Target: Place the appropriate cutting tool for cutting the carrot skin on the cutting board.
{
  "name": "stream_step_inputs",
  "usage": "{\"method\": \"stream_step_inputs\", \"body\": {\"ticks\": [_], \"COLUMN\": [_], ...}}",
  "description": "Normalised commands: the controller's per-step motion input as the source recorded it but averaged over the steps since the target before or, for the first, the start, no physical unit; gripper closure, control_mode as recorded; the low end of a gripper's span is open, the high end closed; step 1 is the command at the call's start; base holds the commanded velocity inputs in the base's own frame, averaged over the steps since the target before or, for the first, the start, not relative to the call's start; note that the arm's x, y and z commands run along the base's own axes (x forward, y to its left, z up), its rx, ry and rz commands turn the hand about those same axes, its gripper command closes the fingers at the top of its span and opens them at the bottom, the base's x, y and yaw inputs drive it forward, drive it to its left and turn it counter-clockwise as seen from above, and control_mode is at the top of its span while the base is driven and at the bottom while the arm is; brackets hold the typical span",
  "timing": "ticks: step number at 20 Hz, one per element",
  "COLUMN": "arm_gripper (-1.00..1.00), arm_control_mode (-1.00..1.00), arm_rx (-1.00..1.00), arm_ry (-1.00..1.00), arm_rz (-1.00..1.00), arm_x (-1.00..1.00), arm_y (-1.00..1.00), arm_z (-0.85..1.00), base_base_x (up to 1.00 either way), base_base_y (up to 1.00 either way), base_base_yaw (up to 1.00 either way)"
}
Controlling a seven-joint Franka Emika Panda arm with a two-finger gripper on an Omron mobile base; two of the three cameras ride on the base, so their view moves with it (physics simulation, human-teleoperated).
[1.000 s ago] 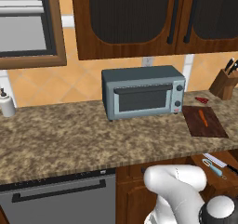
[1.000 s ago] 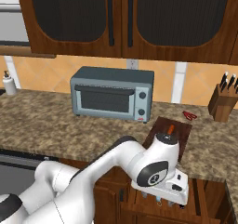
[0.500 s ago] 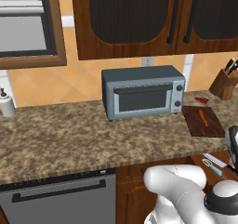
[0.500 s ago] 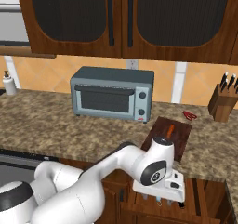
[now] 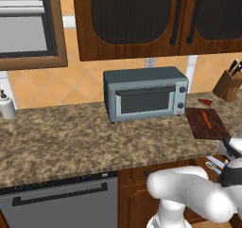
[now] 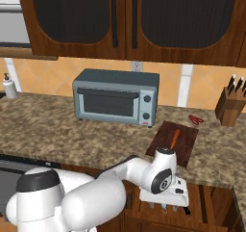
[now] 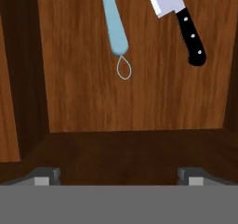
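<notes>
A: Start at the left of the hand view. What lies there?

B: Bare wooden floor of the drawer (image 7: 69,79), with a dark wall down the left edge. Right of that, top centre, is the cutting tool (image 7: 115,25), pale blue. Its long axis runs up and down the frame, tilted slightly, the wire loop end pointing down and the head cut off by the top edge.

A: And further right?

B: A black-handled knife (image 7: 183,21) in the upper right, blade going off the top, handle slanting down and right. It lies near the tool but apart from it.

A: Room to move?

B: Open wood below the loop, down to the drawer's front wall, and open wood left of the tool. The knife side is tighter.

A: The claw?

B: The gripper (image 7: 118,176) has its two tips at the bottom corners of the frame, spread wide, nothing between them.

A: The counter, left to right in the left base view?

B: A white bottle (image 5: 7,106) at the far left, the toaster oven (image 5: 145,93) in the middle, then the cutting board (image 5: 208,124) at the right with the carrot (image 5: 206,119) on it, long axis running away from the counter's front edge. The knife block (image 5: 228,84) is in the upper right. The tool shows below the counter edge, lower right (image 5: 215,165).

A: Changed from the earlier pictures?

B: The arm has moved its hand a little left and lower over the drawer; its hand now sits below the board's near edge in the right base view (image 6: 166,208). Things on the counter lie as before.
</notes>
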Motion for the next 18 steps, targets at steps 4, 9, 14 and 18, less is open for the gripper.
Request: {"method": "stream_step_inputs", "body": {"ticks": [4,9,14,18], "arm_gripper": [-1.00,-1.00,-1.00,-1.00], "arm_control_mode": [-1.00,-1.00,-1.00,-1.00], "arm_rx": [0.00,0.00,0.00,0.00], "arm_ry": [0.02,0.06,0.05,0.11], "arm_rz": [0.04,0.03,0.00,0.00], "arm_x": [0.10,-0.01,-0.60,-0.81], "arm_y": [-0.09,-0.16,-0.22,-0.17], "arm_z": [-0.63,-0.55,-0.10,-0.01], "base_base_x": [0.00,0.00,0.00,0.00], "base_base_y": [0.00,0.00,0.00,0.00], "base_base_yaw": [0.00,0.00,0.00,0.00]}}
